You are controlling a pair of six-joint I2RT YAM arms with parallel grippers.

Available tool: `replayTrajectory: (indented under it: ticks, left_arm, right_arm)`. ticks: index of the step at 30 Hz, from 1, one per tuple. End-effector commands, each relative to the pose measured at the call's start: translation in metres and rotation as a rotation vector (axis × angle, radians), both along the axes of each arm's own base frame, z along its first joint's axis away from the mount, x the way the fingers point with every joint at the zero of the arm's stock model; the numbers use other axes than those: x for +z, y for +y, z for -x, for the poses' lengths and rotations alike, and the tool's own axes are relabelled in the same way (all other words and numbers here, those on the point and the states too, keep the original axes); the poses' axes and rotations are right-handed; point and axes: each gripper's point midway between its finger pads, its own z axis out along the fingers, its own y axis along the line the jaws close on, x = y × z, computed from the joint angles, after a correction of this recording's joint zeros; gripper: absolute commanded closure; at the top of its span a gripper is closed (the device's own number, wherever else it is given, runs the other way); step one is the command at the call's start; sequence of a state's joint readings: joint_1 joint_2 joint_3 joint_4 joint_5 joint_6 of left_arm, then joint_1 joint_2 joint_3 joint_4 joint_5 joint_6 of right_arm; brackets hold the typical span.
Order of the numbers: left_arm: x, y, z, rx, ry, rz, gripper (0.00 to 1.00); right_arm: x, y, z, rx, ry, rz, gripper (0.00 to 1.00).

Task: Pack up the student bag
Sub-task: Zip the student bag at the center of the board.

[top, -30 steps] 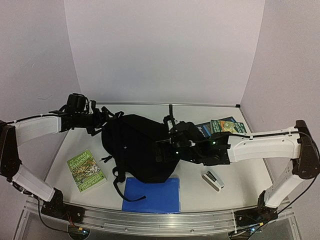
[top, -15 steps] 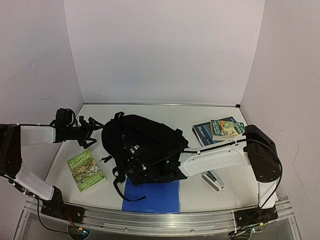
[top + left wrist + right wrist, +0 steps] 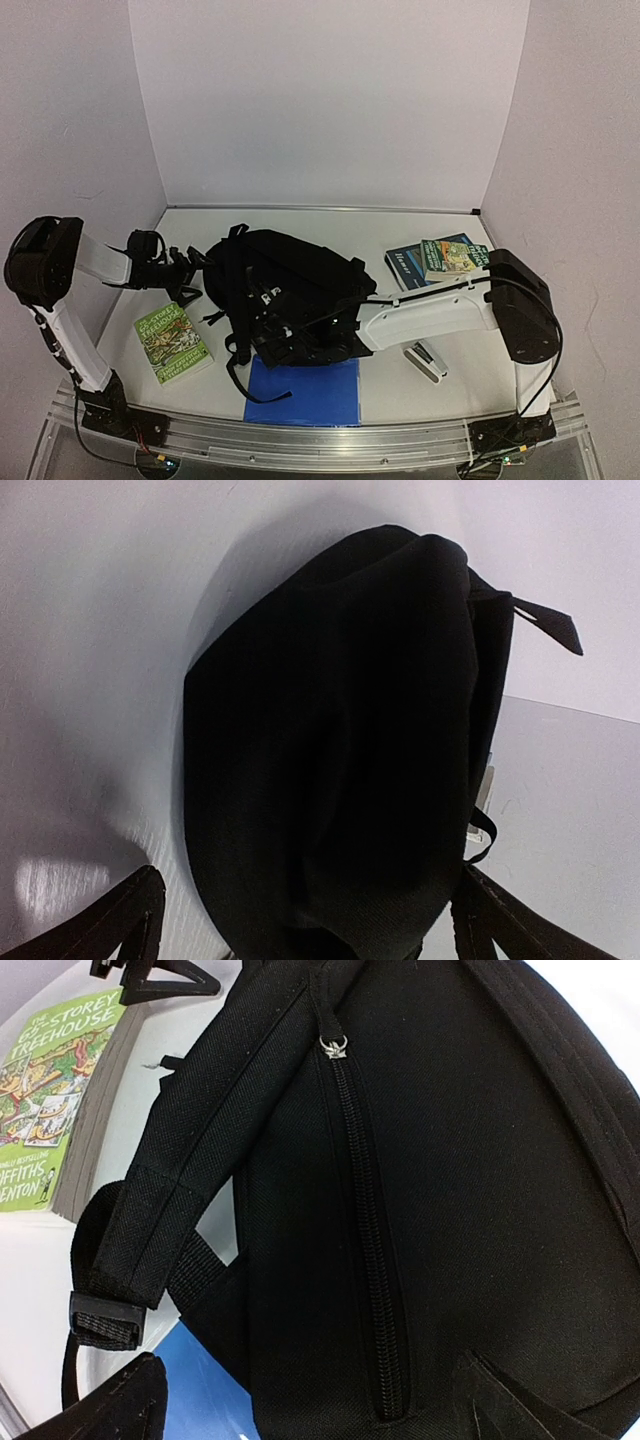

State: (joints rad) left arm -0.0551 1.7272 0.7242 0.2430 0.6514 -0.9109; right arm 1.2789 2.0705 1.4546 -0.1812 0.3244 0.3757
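The student bag (image 3: pixel 290 285), a black fabric backpack, lies in the middle of the table with its straps toward the left. My left gripper (image 3: pixel 193 266) is open just left of the bag. In the left wrist view the bag's rounded end (image 3: pixel 340 760) fills the space ahead of the wide-apart fingers (image 3: pixel 125 928). My right gripper (image 3: pixel 268 322) hovers open over the bag's near left part. Below it the right wrist view shows a closed zipper (image 3: pixel 368 1250), its pull (image 3: pixel 333 1048) and a shoulder strap (image 3: pixel 190 1160). Neither gripper holds anything.
A green paperback (image 3: pixel 172 342) lies at the near left and a blue folder (image 3: pixel 305 390) lies partly under the bag's near edge. Two books (image 3: pixel 440 258) sit at the back right. A stapler (image 3: pixel 425 360) lies right of the folder.
My right arm swung from the bag's right side across to its near left part. The left arm pulled back and dropped low beside the bag's left end. Both grippers opened a little wider.
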Motion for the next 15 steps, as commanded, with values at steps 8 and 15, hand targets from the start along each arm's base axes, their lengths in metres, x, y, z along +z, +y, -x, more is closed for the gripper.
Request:
replayTrajectory:
  ticks: [8,15]
  left_arm:
    - [-0.005,0.000,-0.039,-0.007,-0.098,-0.015,0.01]
    - [-0.022,-0.003,-0.046,-0.022,-0.067,0.006,0.40]
  right_arm:
    - [0.027,-0.004,-0.002,-0.053,-0.003,-0.105,0.02]
    - [0.038,-0.012,-0.004,-0.086,-0.017,-0.130,0.02]
